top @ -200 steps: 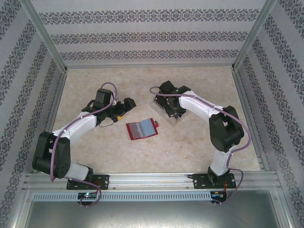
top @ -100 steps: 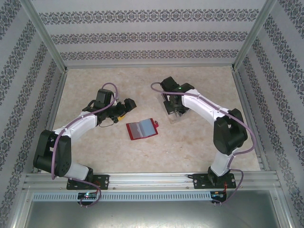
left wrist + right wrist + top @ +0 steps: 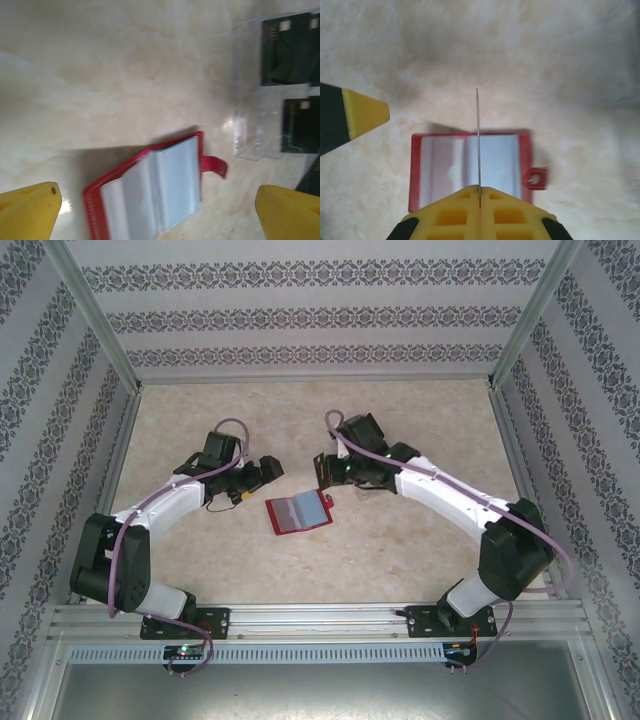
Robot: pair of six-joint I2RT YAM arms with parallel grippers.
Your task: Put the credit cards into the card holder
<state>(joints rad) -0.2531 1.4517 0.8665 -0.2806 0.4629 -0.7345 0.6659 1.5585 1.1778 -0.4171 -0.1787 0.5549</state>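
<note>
The right claw [image 3: 480, 192] is pinching one credit card [image 3: 478, 135] by one edge, holding it edge-on over the open red card holder [image 3: 440, 170], which is lying flat on the surface [image 3: 560, 60]. The card is looking thin, stiff and slick, so gripping one end is probably leaving the far edge free for a sleeve. The left claw [image 3: 157, 210] is hanging wide open near the holder, with other credit cards [image 3: 287, 50] sitting in a clear plastic rack [image 3: 247, 125].
</note>
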